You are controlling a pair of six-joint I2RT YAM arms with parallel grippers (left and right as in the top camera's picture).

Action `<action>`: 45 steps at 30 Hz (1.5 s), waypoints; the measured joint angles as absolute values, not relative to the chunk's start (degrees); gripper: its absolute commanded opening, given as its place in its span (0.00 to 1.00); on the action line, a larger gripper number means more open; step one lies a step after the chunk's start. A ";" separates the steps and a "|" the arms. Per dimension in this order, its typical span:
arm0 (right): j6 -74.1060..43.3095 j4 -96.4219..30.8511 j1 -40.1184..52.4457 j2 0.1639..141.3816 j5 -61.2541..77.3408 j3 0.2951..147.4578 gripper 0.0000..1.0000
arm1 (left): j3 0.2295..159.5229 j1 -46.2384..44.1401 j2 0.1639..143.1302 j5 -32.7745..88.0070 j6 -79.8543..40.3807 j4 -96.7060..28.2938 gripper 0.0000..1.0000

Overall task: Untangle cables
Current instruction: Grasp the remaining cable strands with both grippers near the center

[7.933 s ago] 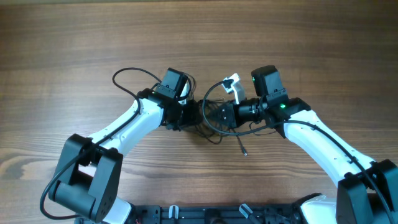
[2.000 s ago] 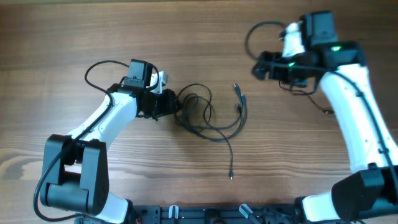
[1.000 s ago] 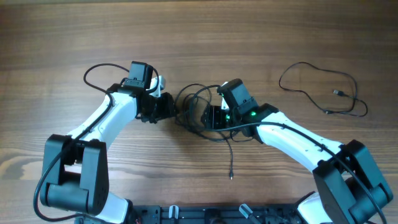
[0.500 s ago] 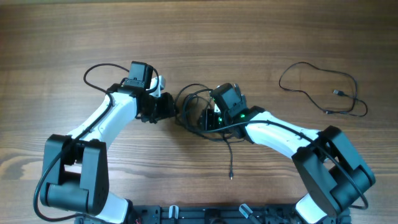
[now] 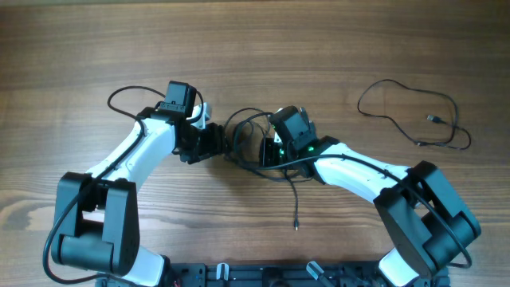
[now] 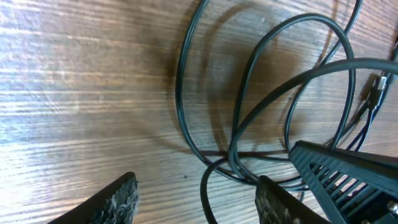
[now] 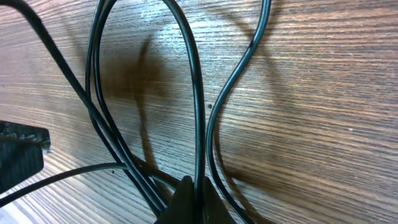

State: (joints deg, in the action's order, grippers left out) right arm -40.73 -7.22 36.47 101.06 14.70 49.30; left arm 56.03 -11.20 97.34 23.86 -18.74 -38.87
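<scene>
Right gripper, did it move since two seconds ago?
Yes. The right gripper went left and toward the robot: from right of the plug end to the tangled cables left of it.

Black cables (image 7: 198,93) run down the table (image 7: 323,93), meeting at bottom centre, pinched between the gripper (image 7: 189,200) fingertips.

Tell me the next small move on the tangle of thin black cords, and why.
Probably close the left gripper on the strand running through its open jaws. The right gripper looks shut on part of the tangle of thin black cords, so anchoring this side should let the right arm draw one cord free without dragging the whole bundle.
</scene>
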 measured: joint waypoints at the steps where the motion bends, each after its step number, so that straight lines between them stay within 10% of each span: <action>1: -40.71 -7.27 36.47 101.06 14.63 49.30 0.06 | 56.03 -11.20 97.34 23.90 -18.72 -39.13 0.55; 16: -40.71 -8.56 36.47 101.06 13.23 49.30 0.06 | 56.03 0.80 97.34 51.86 -6.55 -37.58 0.75; 26: -40.71 -8.58 36.47 101.06 13.19 49.30 0.06 | 56.03 -9.58 97.34 38.57 5.34 -41.43 0.55; 35: -40.71 -8.58 36.47 101.06 13.02 49.30 0.06 | 56.03 -11.53 97.34 20.34 -4.78 -37.56 0.06; 40: -40.73 -8.56 36.47 101.06 13.02 49.30 0.06 | 56.03 -11.53 97.34 15.84 -9.85 -36.88 0.05; 45: -40.71 -8.56 36.47 101.06 13.02 49.30 0.06 | 56.03 -11.53 97.32 14.79 -11.09 -36.80 0.24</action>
